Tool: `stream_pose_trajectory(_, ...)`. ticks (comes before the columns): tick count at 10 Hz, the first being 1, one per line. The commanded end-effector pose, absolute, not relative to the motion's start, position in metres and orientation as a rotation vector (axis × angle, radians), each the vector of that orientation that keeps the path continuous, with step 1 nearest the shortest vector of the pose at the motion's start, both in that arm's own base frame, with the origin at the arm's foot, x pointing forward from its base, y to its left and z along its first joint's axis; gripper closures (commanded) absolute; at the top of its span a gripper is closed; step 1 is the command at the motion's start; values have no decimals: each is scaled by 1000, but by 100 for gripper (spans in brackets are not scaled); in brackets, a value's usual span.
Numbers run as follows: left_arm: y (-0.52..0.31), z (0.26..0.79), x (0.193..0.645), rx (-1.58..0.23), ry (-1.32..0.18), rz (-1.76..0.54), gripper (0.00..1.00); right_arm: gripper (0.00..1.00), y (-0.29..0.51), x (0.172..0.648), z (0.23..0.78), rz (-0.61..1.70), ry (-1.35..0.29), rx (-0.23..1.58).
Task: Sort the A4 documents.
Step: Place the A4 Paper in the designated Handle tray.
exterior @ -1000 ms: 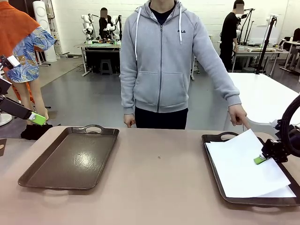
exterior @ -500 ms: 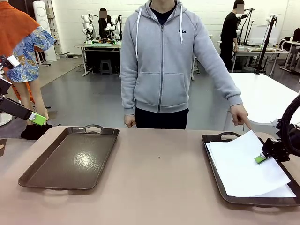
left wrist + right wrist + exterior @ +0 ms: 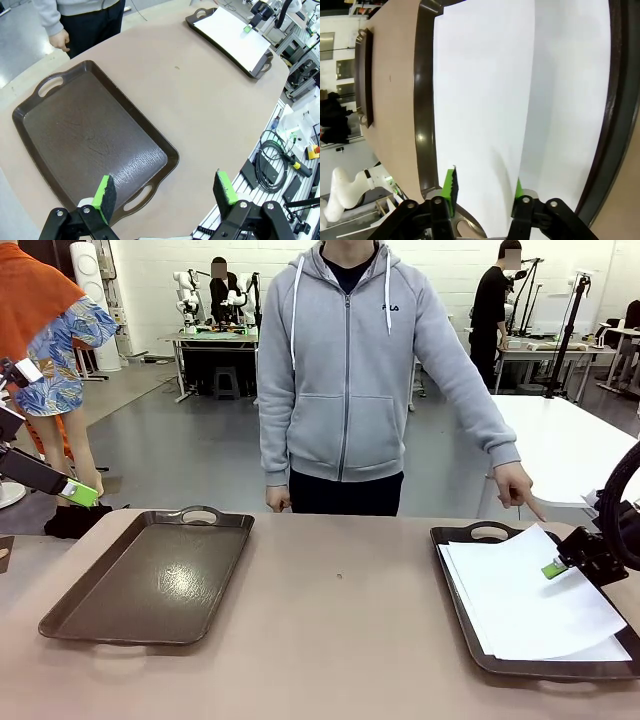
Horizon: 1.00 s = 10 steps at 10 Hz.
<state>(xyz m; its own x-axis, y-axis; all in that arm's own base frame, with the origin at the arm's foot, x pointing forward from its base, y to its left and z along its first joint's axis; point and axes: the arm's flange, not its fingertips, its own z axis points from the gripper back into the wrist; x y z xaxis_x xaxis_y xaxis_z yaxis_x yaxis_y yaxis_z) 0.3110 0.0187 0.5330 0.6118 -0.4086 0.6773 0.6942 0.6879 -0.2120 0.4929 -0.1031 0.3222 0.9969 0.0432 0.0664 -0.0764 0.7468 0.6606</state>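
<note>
Thin white rectangular A4 paper sheets, stacked slightly askew in the dark brown handled plastic tray at lower right of the front view. In the right wrist view, top sheet running up between the right gripper's green-padded fingers, one pad on each side of the sheet's near end; fingers parted, grip on the paper impossible to tell. In the front view, right gripper over the stack's right edge. Person's hand just behind that tray's far handle, index finger pointing down toward the sheets. Second dark brown handled tray at lower left, well apart across the beige worktop, nothing in it. Left gripper above that tray's near handle in the left wrist view, fingers spread wide, holding nothing.
</note>
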Motion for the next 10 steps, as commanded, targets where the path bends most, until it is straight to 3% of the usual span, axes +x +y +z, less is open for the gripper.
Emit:
stream_pose_trajectory(1,21,532,312,-508,-646,-679,0,36,-97,484,327,47,-27,642)
stream_pose_trajectory(5,21,532,312,-508,-646,-679,0,2,-101,479,343,29,-45,538)
stream_pose_trajectory(10,21,532,312,-508,-646,-679,0,0,-98,477,349,26,-47,527)
